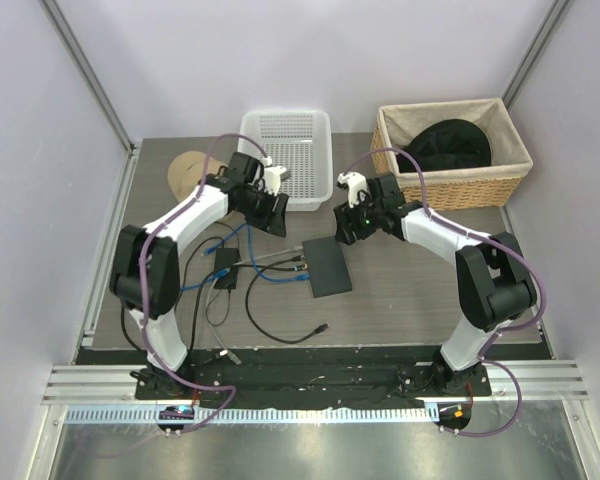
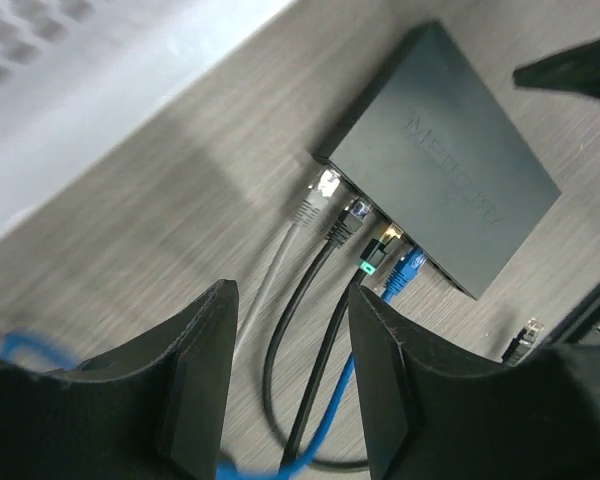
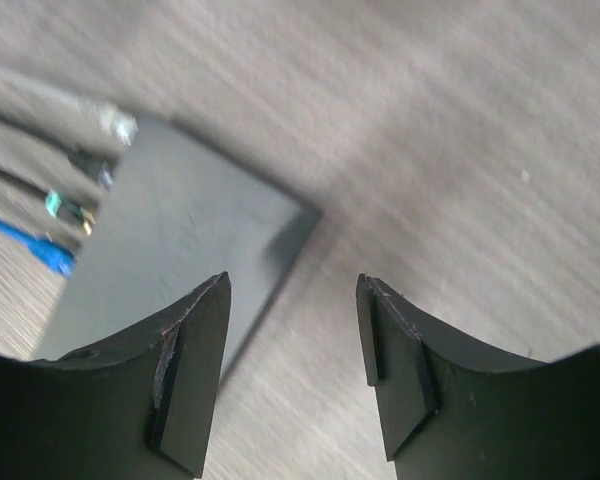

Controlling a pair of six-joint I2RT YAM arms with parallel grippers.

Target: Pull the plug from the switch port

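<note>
The switch [image 1: 326, 266] [image 2: 450, 170] [image 3: 170, 240] lies flat and black on the table between the arms. Along its left edge sit a black plug [image 2: 345, 220], a green-tipped plug [image 2: 375, 252] and a blue plug [image 2: 408, 265]. A grey plug [image 2: 308, 203] lies at the edge's far corner with its clear tip showing; I cannot tell if it is seated. My left gripper [image 1: 275, 215] [image 2: 290, 290] hangs open above the cables [image 2: 320, 330], holding nothing. My right gripper [image 1: 342, 228] [image 3: 292, 280] is open over the switch's far corner, empty.
A small black adapter brick [image 1: 226, 268] with cords lies left of the switch. A white plastic basket [image 1: 288, 150] stands at the back. A wicker basket [image 1: 450, 150] with dark cloth is back right. A loose cable end [image 1: 323, 327] trails toward the near edge.
</note>
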